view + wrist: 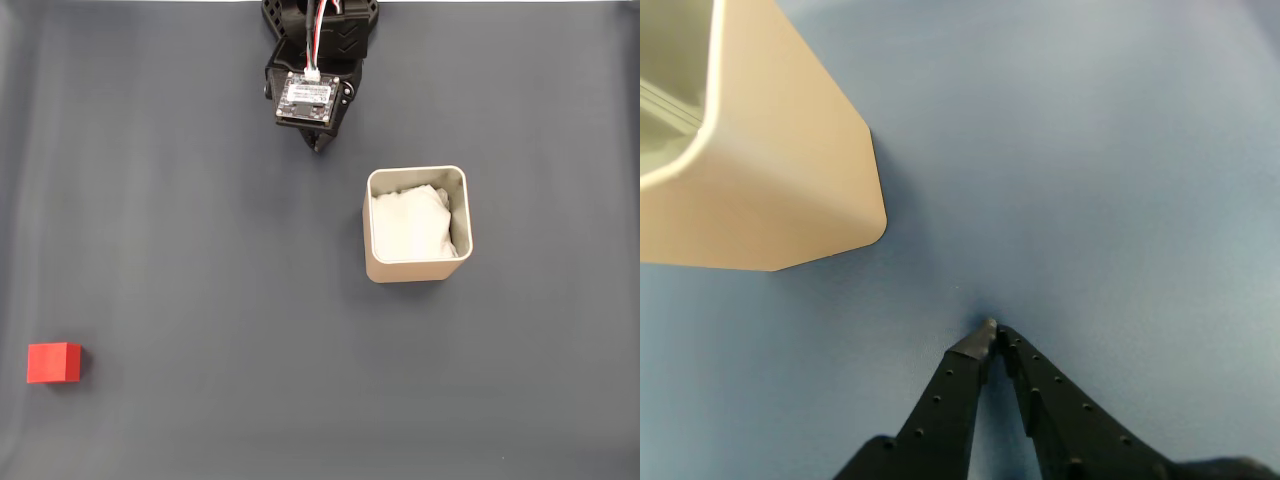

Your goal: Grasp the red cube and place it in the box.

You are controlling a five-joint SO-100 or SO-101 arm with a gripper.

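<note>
Fixed view shows our pincer (318, 146) closed and empty at twelve o'clock, so we should open it wide and reach to the red cube (53, 362) at eight o'clock, far from the box (416, 270).

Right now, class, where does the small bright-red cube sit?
In the fixed view, the small bright-red cube sits at the lower left of the dark grey table, far from the beige padded box at centre right.

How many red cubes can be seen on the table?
1. The red cube lies near the lower left corner of the fixed view, far from the box. Another could hide under the box's white padding.
</note>
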